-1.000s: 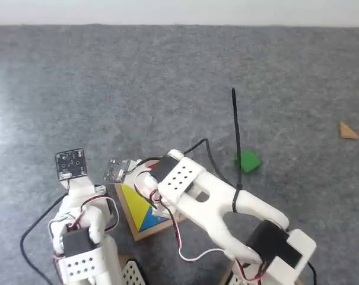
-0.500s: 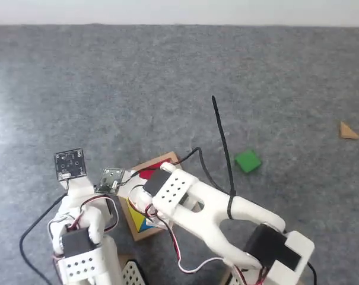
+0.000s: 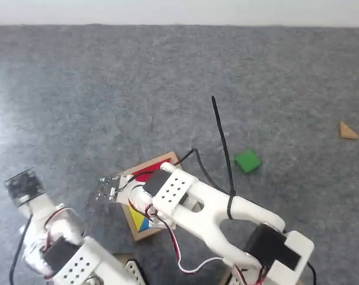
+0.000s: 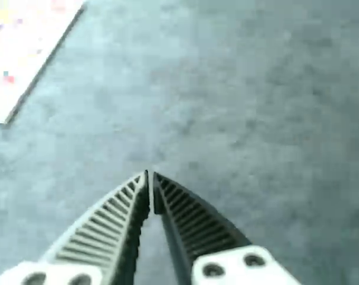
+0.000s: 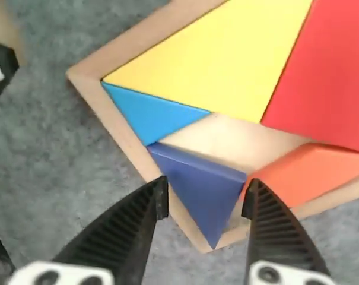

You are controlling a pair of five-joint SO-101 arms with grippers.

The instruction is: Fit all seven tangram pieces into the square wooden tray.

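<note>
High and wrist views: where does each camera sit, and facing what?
High view: fixed above, looking down on the grey table, both arms, the tray and a loose green piece.
Left wrist view: on the left arm, facing the table past its own shut jaws.
Right wrist view: on the right arm, facing the tray's corner past its own open jaws.
Shared: high and right wrist views both show the tray and its yellow piece.

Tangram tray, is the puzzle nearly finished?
Done: five pieces lie in the tray: yellow, red, light blue, dark blue, orange. In hand: nothing; the right tool hangs open over dark blue, the left tool is shut. Left: the green square and tan triangle lie on the carpet; the tray's middle gap is unfilled.
</note>
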